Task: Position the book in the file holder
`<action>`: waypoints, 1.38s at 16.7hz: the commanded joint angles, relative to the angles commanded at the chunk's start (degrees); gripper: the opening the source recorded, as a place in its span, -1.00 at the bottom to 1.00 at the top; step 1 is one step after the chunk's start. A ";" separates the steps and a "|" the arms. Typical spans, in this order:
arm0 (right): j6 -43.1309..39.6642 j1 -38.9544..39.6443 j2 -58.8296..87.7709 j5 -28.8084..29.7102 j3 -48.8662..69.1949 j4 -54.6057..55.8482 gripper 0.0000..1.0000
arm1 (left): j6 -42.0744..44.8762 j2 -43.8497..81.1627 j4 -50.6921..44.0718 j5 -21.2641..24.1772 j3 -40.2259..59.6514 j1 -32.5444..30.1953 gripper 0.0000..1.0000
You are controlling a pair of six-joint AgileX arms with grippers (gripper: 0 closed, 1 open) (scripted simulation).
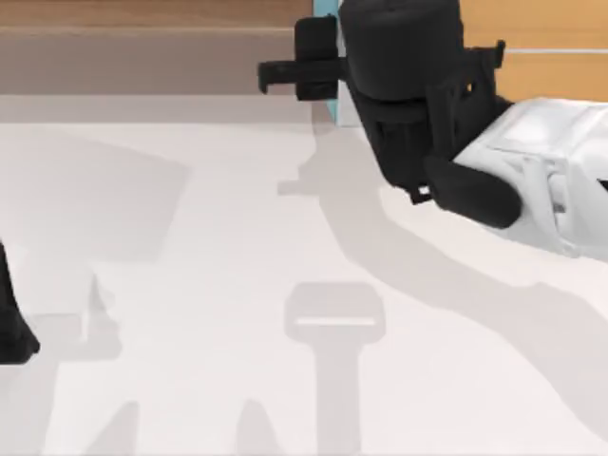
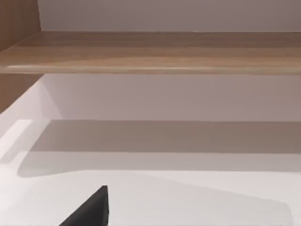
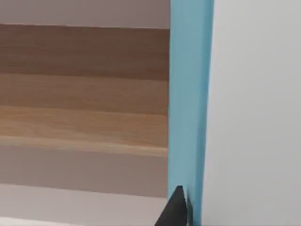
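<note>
Overhead, the pale table runs to a wooden ledge at its far edge, where the right gripper holds the book upright, while the left arm sits parked at the table's left side.

No text, label, brand, number or sign can be read anywhere.
</note>
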 joint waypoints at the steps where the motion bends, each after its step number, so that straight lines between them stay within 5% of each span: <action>1: 1.67 -0.12 -3.24 0.28 -2.46 -2.26 -1.00 | 0.00 0.00 0.00 0.00 0.00 0.00 1.00; 5: 9.87 -5.65 -14.60 0.88 -10.84 -9.30 -1.00 | 0.00 0.00 0.00 0.00 0.00 0.00 1.00; 12: 29.60 -30.72 -23.57 -6.06 -20.23 -10.10 -1.00 | 0.00 0.00 0.00 0.00 0.00 0.00 1.00; 23: 58.23 -65.13 -9.19 -40.66 -24.96 11.87 -1.00 | 0.00 0.00 0.00 0.00 0.00 0.00 1.00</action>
